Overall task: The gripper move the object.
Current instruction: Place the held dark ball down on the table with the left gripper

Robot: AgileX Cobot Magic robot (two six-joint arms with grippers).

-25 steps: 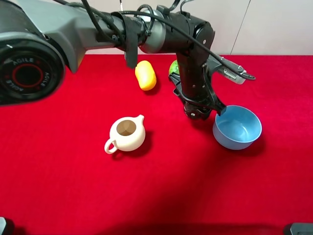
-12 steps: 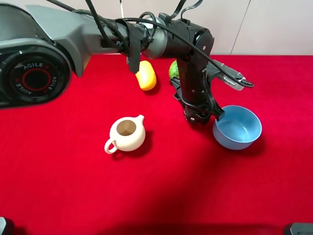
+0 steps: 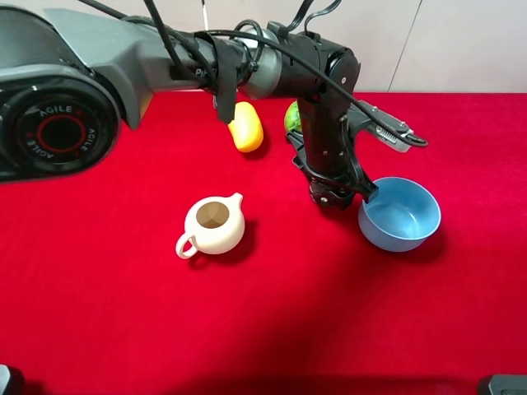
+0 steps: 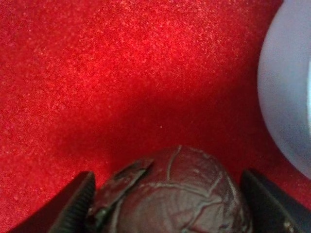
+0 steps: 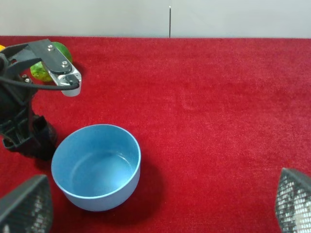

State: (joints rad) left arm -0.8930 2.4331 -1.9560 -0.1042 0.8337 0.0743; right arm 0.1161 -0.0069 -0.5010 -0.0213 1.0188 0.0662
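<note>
Red cloth (image 3: 123, 313) under claw (image 3: 336, 196) — pale wall (image 3: 461, 41).

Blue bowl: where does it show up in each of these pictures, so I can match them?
Exterior high: the blue bowl sits right of centre on the red cloth.
Left wrist: only its pale curved wall shows, beside the dark fruit.
Right wrist: the whole bowl, seen from above.
Shared landmark: the black jaws next to the bowl.
</note>
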